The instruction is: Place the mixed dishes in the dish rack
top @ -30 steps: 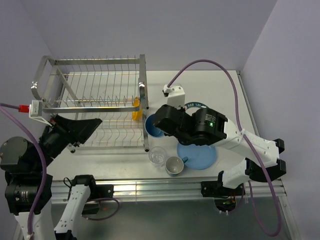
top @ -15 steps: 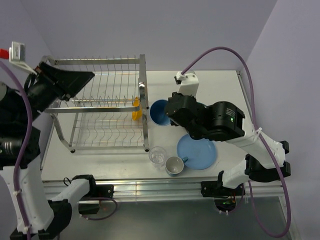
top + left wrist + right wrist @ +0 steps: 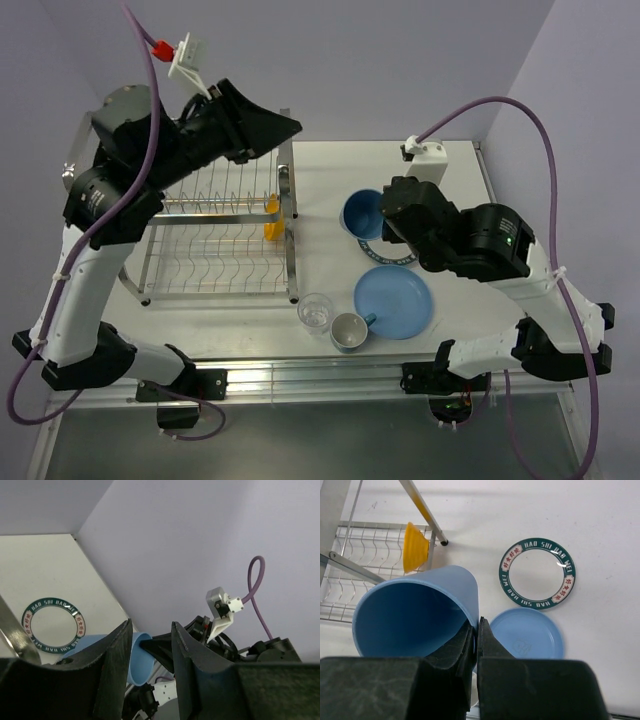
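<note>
**Inspector:** Dish rack [image 3: 215,211]?
**Assistant:** Metal throughout: chromed wire and tube, bright and glossy.
**Inspector:** Blue tumbler [image 3: 415,612]?
**Assistant:** Looks like plastic. Smooth, satin, with a soft sheen on the inside wall.
**Inspector:** Plates?
**Assistant:** White plate with dark patterned rim [image 3: 537,573]: glazed and glossy, with glare spots on the rim. Large plain blue plate [image 3: 527,632]: smooth, duller, plastic in look.
**Inspector:** Remaining items?
**Assistant:** Clear glass [image 3: 316,311]: transparent, shiny. Grey mug with blue handle [image 3: 348,331]: smooth, material cannot be told. Small yellow-orange bowl [image 3: 415,546]: smooth, plastic in look.
**Inspector:** Right gripper [image 3: 476,627]?
**Assistant:** Fingers matt black, faintly rough. Counter [image 3: 450,170]: white, matt, smooth.
</note>
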You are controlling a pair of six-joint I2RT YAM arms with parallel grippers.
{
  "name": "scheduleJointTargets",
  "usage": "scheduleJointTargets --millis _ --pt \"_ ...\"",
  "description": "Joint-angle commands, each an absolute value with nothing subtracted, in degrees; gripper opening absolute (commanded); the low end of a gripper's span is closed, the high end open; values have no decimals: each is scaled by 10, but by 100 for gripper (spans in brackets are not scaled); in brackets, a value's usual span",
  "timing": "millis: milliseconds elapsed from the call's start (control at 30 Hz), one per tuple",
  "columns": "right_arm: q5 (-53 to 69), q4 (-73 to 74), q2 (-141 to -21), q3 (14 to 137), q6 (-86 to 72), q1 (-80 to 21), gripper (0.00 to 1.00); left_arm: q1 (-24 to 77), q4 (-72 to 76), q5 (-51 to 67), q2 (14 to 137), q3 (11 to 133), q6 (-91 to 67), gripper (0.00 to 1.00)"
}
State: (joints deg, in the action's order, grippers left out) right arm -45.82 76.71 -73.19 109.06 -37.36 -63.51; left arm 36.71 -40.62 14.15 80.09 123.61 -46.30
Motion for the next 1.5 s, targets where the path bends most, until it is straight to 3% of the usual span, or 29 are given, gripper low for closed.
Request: scheduleJointTargets --millis 0,233,433,667,1133,1167,1300,1467 --pt "-473 756 -713 1089 -374 -628 0 446 -386 13 777 1229 -428 42" --pt "-463 774 -712 1097 -394 -628 0 656 -415 -184 807 1220 -376 42" --pt "-439 766 -687 1096 -398 -629 0 732 -442 -302 848 1225 -357 43" --pt "-429 780 -679 1116 -398 -630 0 758 -470 -360 874 1216 -356 44" --pt "-409 775 -676 1144 -381 -630 0 766 -526 -368 925 1229 -363 44" --pt "-405 767 -671 1143 -377 -633 0 766 -528 -367 933 1237 -361 43" --pt "-383 735 -643 1119 -367 -634 0 764 -527 -365 943 1247 -354 17" --pt "-351 707 -626 1110 -351 -634 0 737 -485 -330 918 1199 -346 3"
